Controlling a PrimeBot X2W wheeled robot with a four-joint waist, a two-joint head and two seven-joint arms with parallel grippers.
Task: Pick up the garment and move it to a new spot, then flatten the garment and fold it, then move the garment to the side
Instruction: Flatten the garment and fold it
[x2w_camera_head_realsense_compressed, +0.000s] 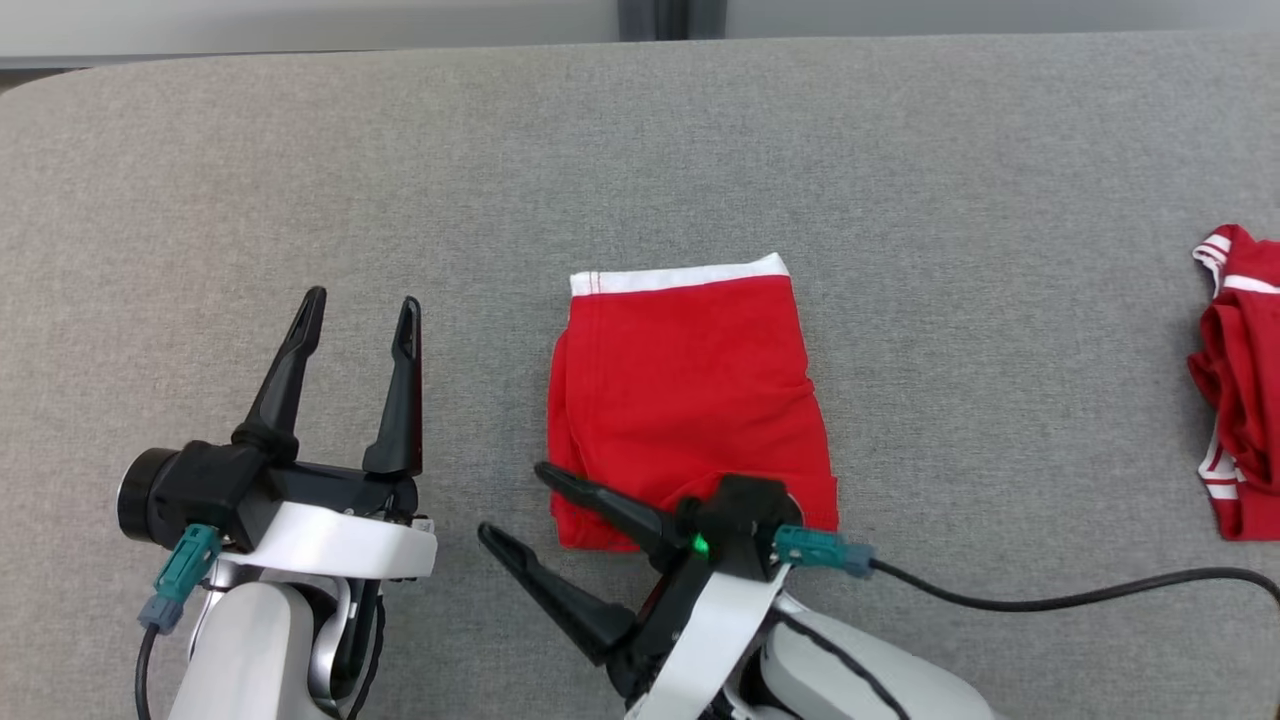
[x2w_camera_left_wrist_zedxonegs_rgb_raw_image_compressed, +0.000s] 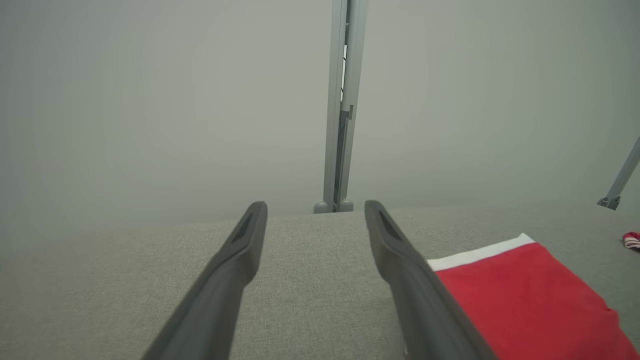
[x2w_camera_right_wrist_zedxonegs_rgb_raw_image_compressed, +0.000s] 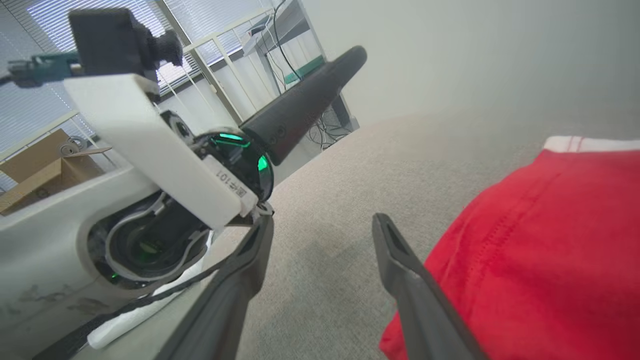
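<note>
The garment (x2w_camera_head_realsense_compressed: 690, 390) is red with a white waistband and lies folded flat in the middle of the grey table; it also shows as the garment (x2w_camera_left_wrist_zedxonegs_rgb_raw_image_compressed: 525, 300) and the garment (x2w_camera_right_wrist_zedxonegs_rgb_raw_image_compressed: 540, 250). My right gripper (x2w_camera_head_realsense_compressed: 512, 500) is open at its near left corner, fingers pointing left. One finger lies along the cloth's edge, and nothing is between the fingers of the right gripper (x2w_camera_right_wrist_zedxonegs_rgb_raw_image_compressed: 324, 222). My left gripper (x2w_camera_head_realsense_compressed: 362, 300) is open and empty over bare table to the left of the garment. In its own wrist view, the left gripper (x2w_camera_left_wrist_zedxonegs_rgb_raw_image_compressed: 315, 207) points at the far edge.
A second red and white cloth (x2w_camera_head_realsense_compressed: 1240, 400) lies crumpled at the table's right edge. A black cable (x2w_camera_head_realsense_compressed: 1050, 600) trails right from my right wrist. The grey padded table (x2w_camera_head_realsense_compressed: 700, 150) stretches wide behind the garment. My left wrist (x2w_camera_right_wrist_zedxonegs_rgb_raw_image_compressed: 150, 150) is close beside the right gripper.
</note>
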